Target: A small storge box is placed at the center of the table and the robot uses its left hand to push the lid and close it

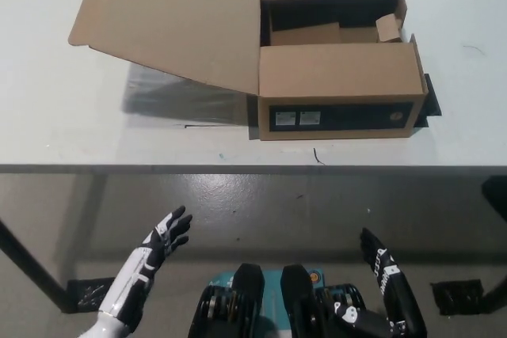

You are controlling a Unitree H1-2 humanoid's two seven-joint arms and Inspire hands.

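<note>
A brown cardboard storage box [339, 93] sits on the white table [63, 124], right of the middle. Its big lid [170, 17] is swung wide open to the left, tilted up off the tabletop and casting a shadow beneath. Inside the box the interior looks dark, with loose cardboard flaps near the back. My white left hand [165, 241] hovers below the table's front edge at lower left, fingers spread and holding nothing, well short of the lid. My black right hand [382, 263] rests low at lower right, also open.
The table's front edge [238, 168] runs across the picture's middle. Below it lies grey floor, with a table leg [32, 271] at the lower left. Black marks on the tabletop show beside the box's right side [428, 94].
</note>
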